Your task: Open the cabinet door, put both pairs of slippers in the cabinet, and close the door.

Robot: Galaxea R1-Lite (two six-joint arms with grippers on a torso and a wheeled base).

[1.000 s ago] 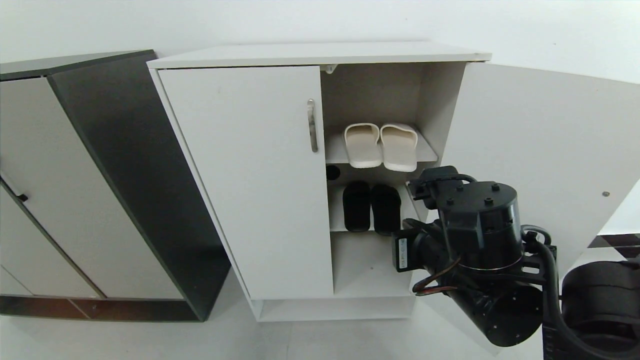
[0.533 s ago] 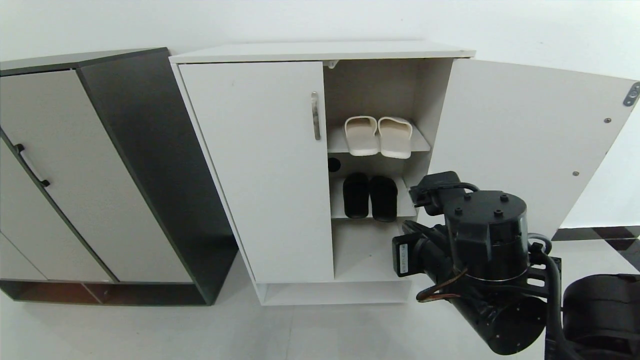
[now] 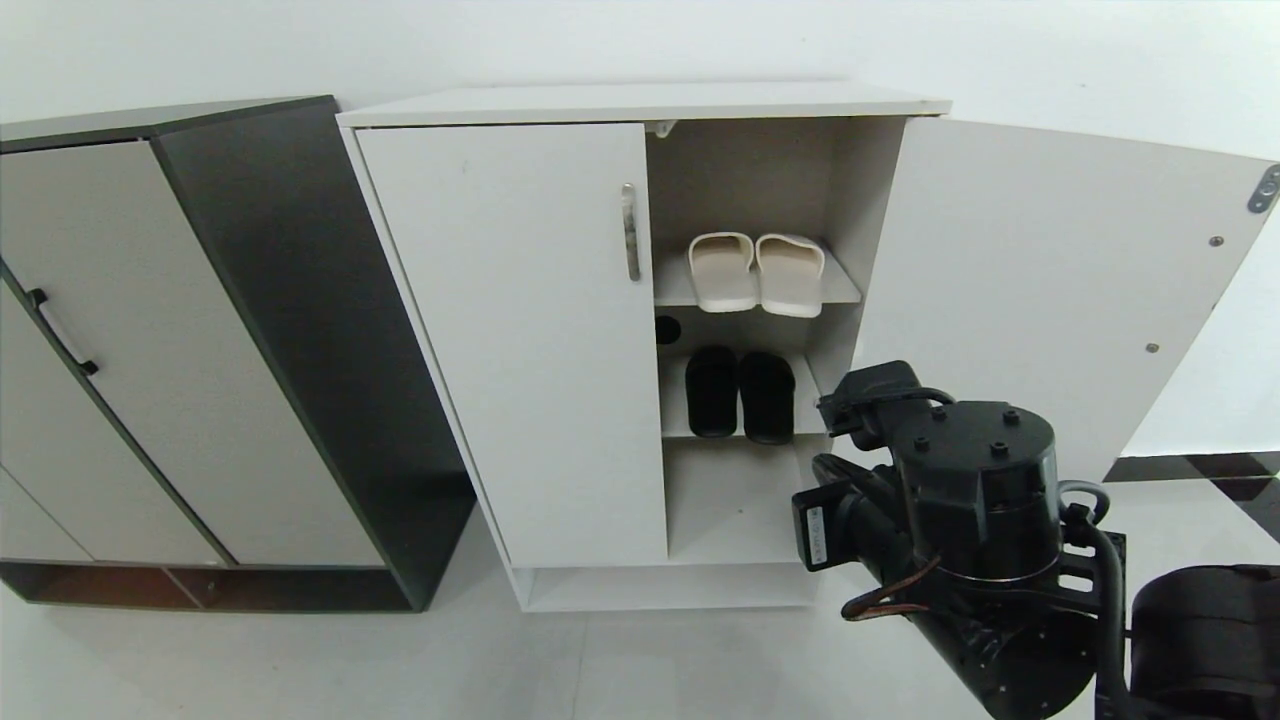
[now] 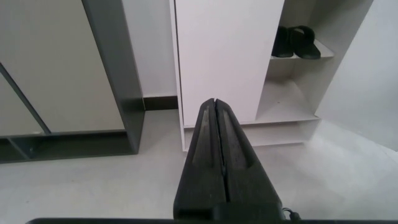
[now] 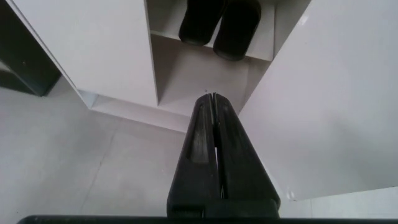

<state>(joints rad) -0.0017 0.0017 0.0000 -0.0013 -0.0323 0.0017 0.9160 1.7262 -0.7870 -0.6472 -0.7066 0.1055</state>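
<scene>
- A plain white wall (image 3: pixel 600 40) and a pale floor (image 3: pixel 600 660) frame the scene. A dark cabinet (image 3: pixel 290 330) stands just beside the white cabinet (image 3: pixel 640 103).
- The white cabinet's left door (image 3: pixel 520 340) is closed and has a metal handle (image 3: pixel 629 232) at its inner edge. The right door (image 3: pixel 1040 290) is swung wide – it has to be, to give access to the shelves.
- The cream slippers (image 3: pixel 757 272) lie side by side on the upper shelf, soles down. They are chunky open-toed slides with a broad strap.
- The black slippers (image 3: pixel 740 393) sit paired on the shelf below, matte and of similar shape, close to the shelf's front edge.
- With each pair on its own shelf, loading looks finished – only the closing seems left.
- The right gripper (image 5: pixel 213 98) has its fingers pressed together and holds nothing. It is before the bottom compartment, near the open door's inner face, and must first get round to the outer face to push that door shut.
- The left gripper (image 4: pixel 214 102) is likewise closed and empty, low before the closed door and well apart from it.
</scene>
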